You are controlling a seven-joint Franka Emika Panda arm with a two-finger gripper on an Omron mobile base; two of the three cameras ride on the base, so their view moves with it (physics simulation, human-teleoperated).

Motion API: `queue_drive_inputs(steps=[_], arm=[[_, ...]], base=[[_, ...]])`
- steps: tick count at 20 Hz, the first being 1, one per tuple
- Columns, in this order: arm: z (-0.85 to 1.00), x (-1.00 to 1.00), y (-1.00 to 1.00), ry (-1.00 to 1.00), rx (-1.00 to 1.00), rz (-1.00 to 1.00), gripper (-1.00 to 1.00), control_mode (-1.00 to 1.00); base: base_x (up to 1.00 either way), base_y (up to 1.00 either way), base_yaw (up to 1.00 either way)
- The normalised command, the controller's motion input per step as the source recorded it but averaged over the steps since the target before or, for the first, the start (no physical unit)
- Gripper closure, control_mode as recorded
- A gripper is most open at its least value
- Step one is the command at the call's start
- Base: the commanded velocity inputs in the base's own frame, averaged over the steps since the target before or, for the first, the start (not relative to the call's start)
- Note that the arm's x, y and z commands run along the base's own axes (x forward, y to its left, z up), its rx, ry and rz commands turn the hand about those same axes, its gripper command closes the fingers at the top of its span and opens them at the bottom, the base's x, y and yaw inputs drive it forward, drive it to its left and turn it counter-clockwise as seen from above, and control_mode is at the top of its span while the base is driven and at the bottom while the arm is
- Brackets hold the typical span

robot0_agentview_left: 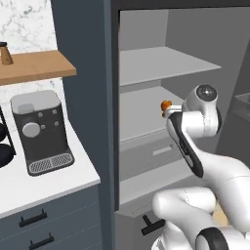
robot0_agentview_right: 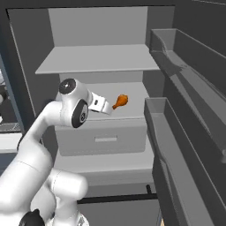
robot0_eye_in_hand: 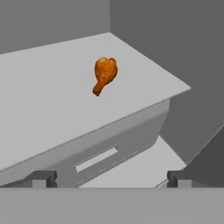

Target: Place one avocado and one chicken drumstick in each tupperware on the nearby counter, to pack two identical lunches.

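Left base view: open fridge (robot0_agentview_left: 166, 63) with grey shelves, arm (robot0_agentview_left: 205, 146) reaching in from lower right, drumstick (robot0_agentview_left: 166, 104) partly seen on the middle shelf just past the wrist. White tabletop (robot0_agentview_left: 73, 183) at left carrying a coffee machine (robot0_agentview_left: 41, 132), wooden shelf (robot0_agentview_left: 34, 66) above it.

Right base view: drumstick (robot0_agentview_right: 120, 101) lying on the middle shelf (robot0_agentview_right: 132, 99), just right of the fingers (robot0_agentview_right: 105, 107); drawer (robot0_agentview_right: 101, 137) below; door bins (robot0_agentview_right: 176, 145) at right.

Hand view: drumstick (robot0_eye_in_hand: 104, 74) alone on the shelf, far from the fingers (robot0_eye_in_hand: 43, 178), thick end far, bone end near. Fingers wide apart, gripping nothing.
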Motion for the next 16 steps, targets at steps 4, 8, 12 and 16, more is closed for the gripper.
queue_drive_inputs(steps=[4,8,12,16], arm=[[-0.22,0.72,0.00,0.00,0.00,0.00,-1.00,-1.00],[-0.36,0.67,-0.02,0.00,-0.04,0.00,-1.00,-1.00],[-0.21,0.51,-0.07,0.00,-0.01,0.00,-1.00,-1.00],[-0.10,0.45,-0.03,0.00,0.00,0.00,-1.00,-1.00]], base=[[0.00,0.00,0.00],[0.00,0.00,0.00],[0.00,0.00,0.00],[0.00,0.00,0.00]])
